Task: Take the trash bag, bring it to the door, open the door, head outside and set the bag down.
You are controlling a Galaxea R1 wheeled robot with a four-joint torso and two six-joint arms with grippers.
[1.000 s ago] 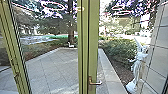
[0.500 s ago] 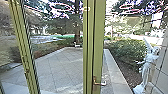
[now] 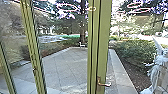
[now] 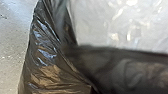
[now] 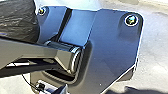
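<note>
In the head view, a lever handle (image 3: 103, 84) is borne by the green door frame (image 3: 104, 45); beyond it, a paved yard (image 3: 66, 66) is bordered by shrubs (image 3: 136, 51). In the left wrist view, the glossy black trash bag (image 4: 47, 57) is seen close up, above grey ground (image 4: 11, 50). In the right wrist view, its crinkled side is seen beside the robot's plate. How either pincer stands cannot be told.
</note>
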